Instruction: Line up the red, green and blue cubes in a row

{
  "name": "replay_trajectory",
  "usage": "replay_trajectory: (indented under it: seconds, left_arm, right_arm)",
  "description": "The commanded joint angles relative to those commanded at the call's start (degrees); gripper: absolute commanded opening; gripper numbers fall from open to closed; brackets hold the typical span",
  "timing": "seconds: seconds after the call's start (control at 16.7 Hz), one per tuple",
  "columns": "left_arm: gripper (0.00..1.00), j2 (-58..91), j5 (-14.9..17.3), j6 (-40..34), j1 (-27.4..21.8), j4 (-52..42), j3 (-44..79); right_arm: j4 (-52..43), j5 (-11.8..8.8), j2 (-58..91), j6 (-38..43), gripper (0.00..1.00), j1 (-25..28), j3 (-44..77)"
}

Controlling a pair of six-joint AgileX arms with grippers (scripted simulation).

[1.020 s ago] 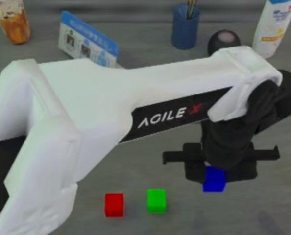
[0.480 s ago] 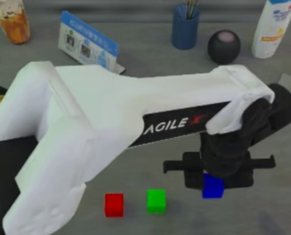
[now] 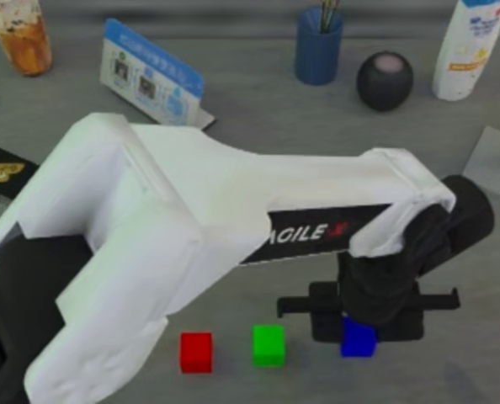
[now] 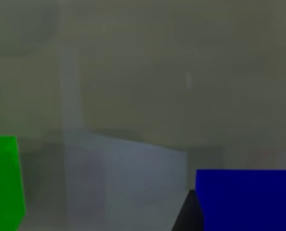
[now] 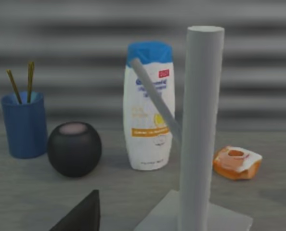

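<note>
red cube leftmost, green cube beside it, blue cube rightmost, seemingly level

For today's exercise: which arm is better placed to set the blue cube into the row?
Left. Its pincer is at the blue cube, right of the green cube; no right arm appears overhead.

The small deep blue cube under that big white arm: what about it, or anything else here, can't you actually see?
- Small deep blue cube: top view, upper part covered by the left gripper; whether it rests on the table is hidden.
- Left wrist view: blue cube cut by the frame edge, small bright green cube too.
- Right gripper: only a dark jaw shows, at the bottom of the right wrist view.
- White bottle: label print too small.
</note>
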Motion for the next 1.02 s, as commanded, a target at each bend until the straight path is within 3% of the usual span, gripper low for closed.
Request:
replay_trajectory:
  seconds: [0.78,1.02]
  left_arm:
    - [0.98,0.0,0.0,0.0,0.0,0.0,0.0]
    - [1.0,0.0,0.0,0.0,0.0,0.0,0.0]
  right_arm:
    - [0.0,0.0,0.0,0.0,1.0,0.0,0.0]
    - [0.0,0.0,0.0,0.0,1.0,0.0,0.0]
